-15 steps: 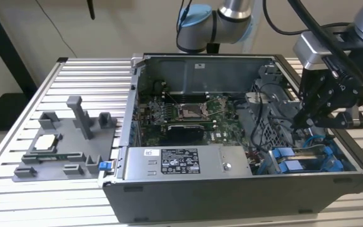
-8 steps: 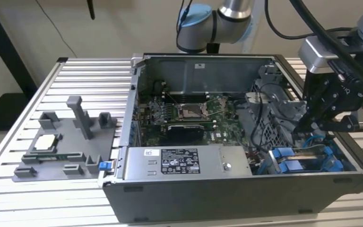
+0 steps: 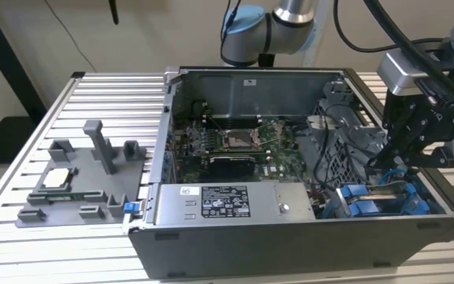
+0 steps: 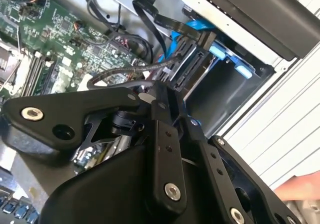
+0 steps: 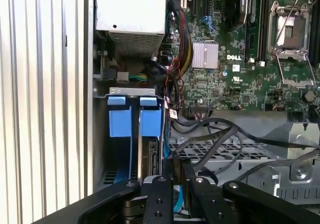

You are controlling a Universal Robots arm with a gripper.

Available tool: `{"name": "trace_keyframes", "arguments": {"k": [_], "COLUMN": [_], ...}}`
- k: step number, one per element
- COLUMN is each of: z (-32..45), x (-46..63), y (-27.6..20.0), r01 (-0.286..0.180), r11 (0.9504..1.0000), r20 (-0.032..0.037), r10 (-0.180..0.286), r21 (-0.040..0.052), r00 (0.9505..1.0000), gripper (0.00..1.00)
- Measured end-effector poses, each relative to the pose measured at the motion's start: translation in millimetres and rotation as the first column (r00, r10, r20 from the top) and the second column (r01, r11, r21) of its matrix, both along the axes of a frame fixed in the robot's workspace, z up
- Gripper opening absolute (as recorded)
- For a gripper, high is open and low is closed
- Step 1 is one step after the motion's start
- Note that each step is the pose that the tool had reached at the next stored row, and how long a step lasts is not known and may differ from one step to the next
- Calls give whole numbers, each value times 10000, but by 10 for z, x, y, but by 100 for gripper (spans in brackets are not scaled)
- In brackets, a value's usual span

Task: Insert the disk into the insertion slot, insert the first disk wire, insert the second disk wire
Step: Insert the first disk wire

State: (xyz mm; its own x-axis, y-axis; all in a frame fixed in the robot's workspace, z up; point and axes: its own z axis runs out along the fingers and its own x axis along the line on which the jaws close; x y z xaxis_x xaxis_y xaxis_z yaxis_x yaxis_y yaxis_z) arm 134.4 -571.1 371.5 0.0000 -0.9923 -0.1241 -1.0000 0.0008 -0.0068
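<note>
Just beside end effector (image 5: 177,183), disk (image 5: 150,159) in insertion slot (image 5: 130,91)

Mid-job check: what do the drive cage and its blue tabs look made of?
Drive cage: seemingly bare grey sheet metal, matte, punched with rows of holes. Blue tabs: probably moulded plastic, evenly bright blue, smooth with a dull sheen.

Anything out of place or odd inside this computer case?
Nothing spilled or broken. Black cables trail loosely over the perforated drive cage near the gripper, and a pale shape, possibly a hand, sits outside the case in the second wrist view.
</note>
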Motion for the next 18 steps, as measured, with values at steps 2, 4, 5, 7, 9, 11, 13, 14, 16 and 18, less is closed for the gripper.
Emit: {"name": "trace_keyframes", "arguments": {"k": [2, 4, 5, 7, 9, 11, 13, 14, 16, 18], "z": [2, 2, 1, 1, -2, -6, -11, -14, -22, -36], "x": [0, 0, 0, 0, 0, 6, 24, 35, 56, 73], "y": [0, 0, 0, 3, 4, 4, 4, 4, 4, 4], "r01": [-1, -1, 0, 0, 1, 0, 0, 0, 0, 3], "r11": [10000, 10000, 10000, 9997, 9985, 9980, 9980, 9980, 9980, 9978], "r20": [12, 13, 14, 14, 15, 14, 14, 14, 14, 15], "r10": [1, 1, 0, 1, 0, 0, 1, 0, 1, -2], "r21": [-30, -32, -35, -250, -545, -629, -631, -631, -635, -655], "r00": [10000, 10000, 10000, 10000, 10000, 10000, 10000, 10000, 10000, 10000], "gripper": [0, 0, 0, 0, 0, 0, 0, 0, 0, 0]}}
